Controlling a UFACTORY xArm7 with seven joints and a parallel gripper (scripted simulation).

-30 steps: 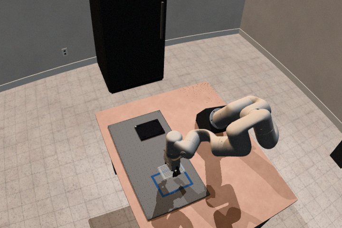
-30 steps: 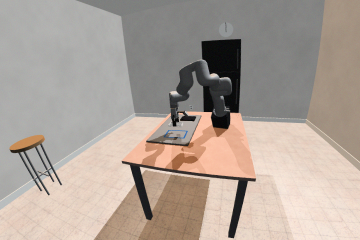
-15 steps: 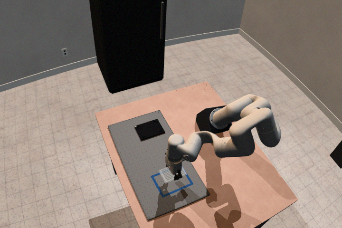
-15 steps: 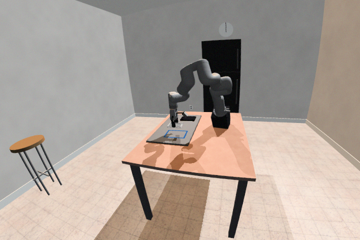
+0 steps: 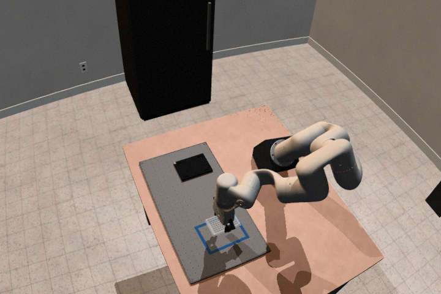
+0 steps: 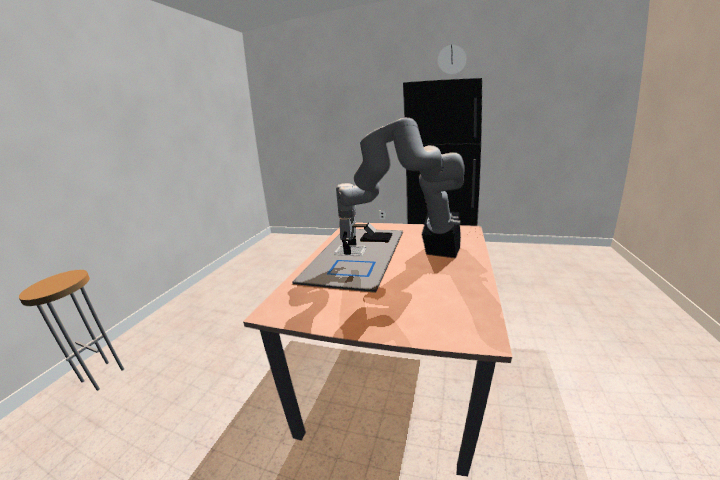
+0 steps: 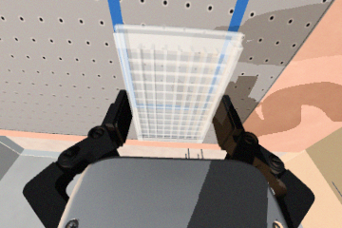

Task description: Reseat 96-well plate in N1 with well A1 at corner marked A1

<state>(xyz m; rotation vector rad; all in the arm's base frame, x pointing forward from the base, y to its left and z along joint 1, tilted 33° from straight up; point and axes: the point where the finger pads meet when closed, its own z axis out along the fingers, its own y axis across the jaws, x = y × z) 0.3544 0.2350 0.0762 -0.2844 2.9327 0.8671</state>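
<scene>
The clear 96-well plate (image 7: 176, 83) is held level between my two black fingers, which press on its long sides. My gripper (image 7: 173, 104) is shut on it. In the top view the plate (image 5: 221, 224) hangs above the far edge of the blue taped outline B1 (image 5: 222, 237) on the grey deck. The black nest N1 (image 5: 193, 166) lies empty at the far end of the deck. In the exterior view the gripper (image 6: 346, 244) is a little above the deck, between N1 (image 6: 376, 234) and B1 (image 6: 351, 268). I cannot tell which corner of the plate is cut off.
The grey perforated deck (image 5: 200, 207) lies on the pink table. The arm's black base (image 5: 270, 155) stands to the right of the deck. A black cabinet (image 5: 167, 51) stands behind the table, and a stool (image 6: 60, 316) stands off to the left.
</scene>
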